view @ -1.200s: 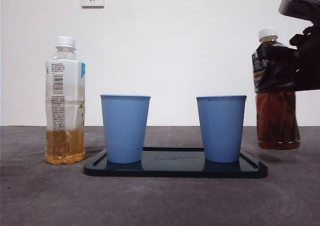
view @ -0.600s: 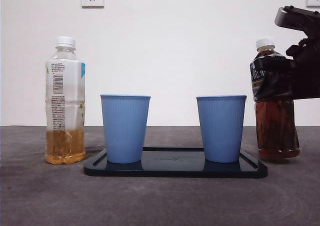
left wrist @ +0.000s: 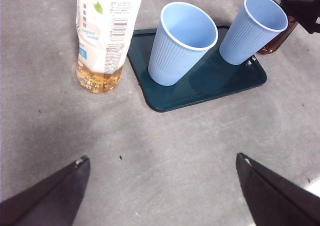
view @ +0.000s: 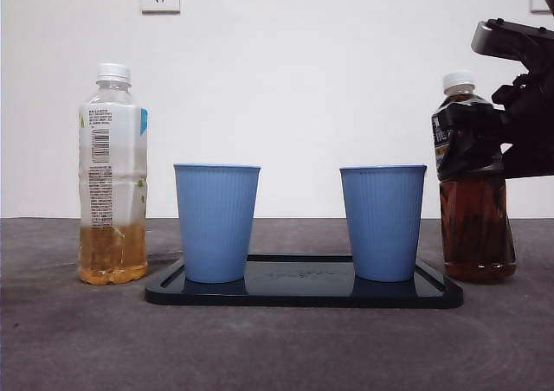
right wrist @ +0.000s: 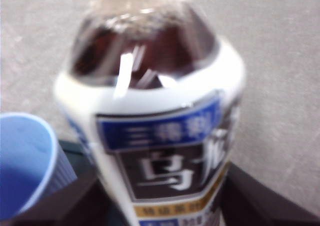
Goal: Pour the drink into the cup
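Front view: right gripper [view: 485,140] at the right edge is opening around the dark tea bottle [view: 474,227], upright, cap on, standing just beside the tray [view: 303,294]; the nearer blue cup [view: 383,222] lies to its left.

Left wrist view: left gripper [left wrist: 162,186] hangs spread wide and empty at the bottom; pale bottle [left wrist: 105,33] upper left, the other cup [left wrist: 181,43] on the tray.

Right wrist view: bottle label fills the centre, jaws flanking it; cup rim lower left.

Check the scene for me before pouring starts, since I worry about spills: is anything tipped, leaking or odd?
Nothing stands out. Both blue ribbed plastic cups stand upright on the dark rectangular tray, no liquid shows on the grey table, and both capped bottles, pale tea and dark tea, stand upright.
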